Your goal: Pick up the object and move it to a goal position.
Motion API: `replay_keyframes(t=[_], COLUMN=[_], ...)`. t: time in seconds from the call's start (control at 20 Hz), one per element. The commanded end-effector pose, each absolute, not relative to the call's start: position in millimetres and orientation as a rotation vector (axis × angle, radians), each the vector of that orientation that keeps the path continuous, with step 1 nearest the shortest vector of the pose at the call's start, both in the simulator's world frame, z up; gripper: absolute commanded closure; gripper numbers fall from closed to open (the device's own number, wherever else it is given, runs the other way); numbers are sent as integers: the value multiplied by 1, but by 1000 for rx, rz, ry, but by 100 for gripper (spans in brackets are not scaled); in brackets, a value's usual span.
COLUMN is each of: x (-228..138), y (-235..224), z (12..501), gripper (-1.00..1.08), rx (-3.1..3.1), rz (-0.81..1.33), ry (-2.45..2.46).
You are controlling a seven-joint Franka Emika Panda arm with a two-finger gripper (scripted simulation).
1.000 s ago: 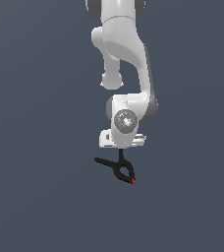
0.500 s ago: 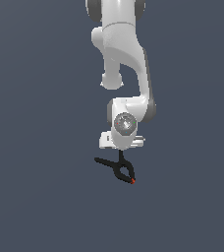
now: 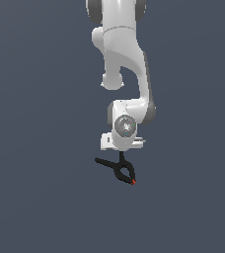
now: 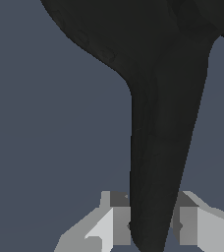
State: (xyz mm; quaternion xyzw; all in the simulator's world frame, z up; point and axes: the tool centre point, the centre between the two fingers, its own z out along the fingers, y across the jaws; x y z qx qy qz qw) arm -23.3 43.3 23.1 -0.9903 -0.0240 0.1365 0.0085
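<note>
overhead, gripper open around the black clamp against plain slate-grey surroundings.

Glossy white arm — rounded links, grey disc at wrist; claw fingers apparently pale grey.

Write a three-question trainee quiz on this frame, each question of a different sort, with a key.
1. True or false: the gripper is shut on the small black spring clamp.
2. Multiple choice: the clamp's tiny red-orange tip points toward A) the exterior view's lower right, B) the exterior view's upper left, C) straight up.
3. Fill in: in the wrist view, a grey gripper finger sits on each side of the clamp's black ____.

Key: 1 false; 2 A; 3 handle.
</note>
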Motion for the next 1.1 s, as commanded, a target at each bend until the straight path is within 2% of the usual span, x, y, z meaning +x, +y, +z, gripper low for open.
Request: replay_keyframes(t=[0.0,0.55,1.05], x=[-23,-25,-32], y=[43,34,-15], z=[23,36,107], gripper=[108,108,108], rx=[-3095,-3094,-3093], rz=[426,427,427], ry=[-75,-75,-73])
